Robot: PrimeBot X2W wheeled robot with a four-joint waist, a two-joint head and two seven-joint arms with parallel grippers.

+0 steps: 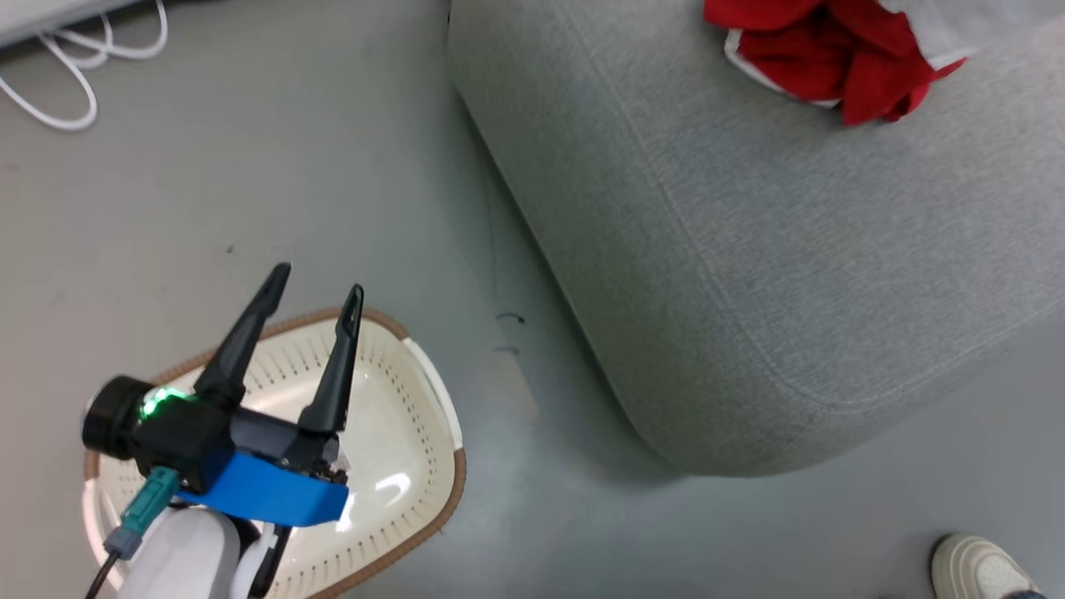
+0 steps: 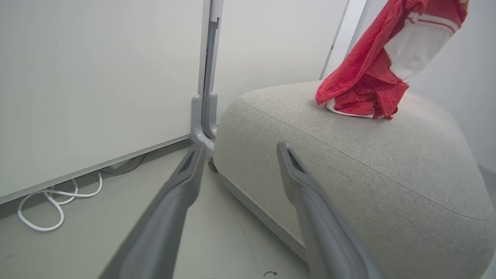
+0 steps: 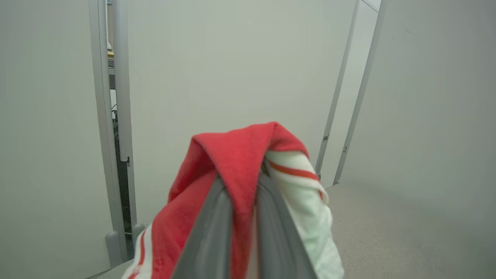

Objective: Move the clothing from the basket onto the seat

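The right gripper (image 3: 243,181) is clamped tight on the clothing (image 3: 232,155): in its wrist view a fold of red fabric is pinched between the two nearly touching fingers, with a white, red-striped part draped over the right-hand finger. In the left wrist view the clothing (image 2: 364,77) hangs from the top of the picture down to a crumpled red heap resting on top of the seat (image 2: 348,174); I cannot tell whether heap and hanging part are one garment or two. In the head view the red clothing (image 1: 832,58) lies on the seat's (image 1: 749,249) top surface at the picture's upper right, well in from the rounded corner nearest the robot. The left gripper (image 1: 320,279) has its fingers spread wide and holds nothing; it hovers above the basket (image 1: 377,319), fingertips over the brown rim on the far side, and the basket's pale inner floor shows beneath it. From its own wrist view the left gripper (image 2: 241,146) points toward the seat's lower side edge. The basket stands on the grey floor (image 1: 291,166), apart from the seat, with a strip of open floor between them. A white cable (image 1: 66,66) loops on the floor at the far left by the wall panel (image 2: 97,97). A person's pale shoe (image 1: 978,570) stands on the floor near the seat's nearest corner.
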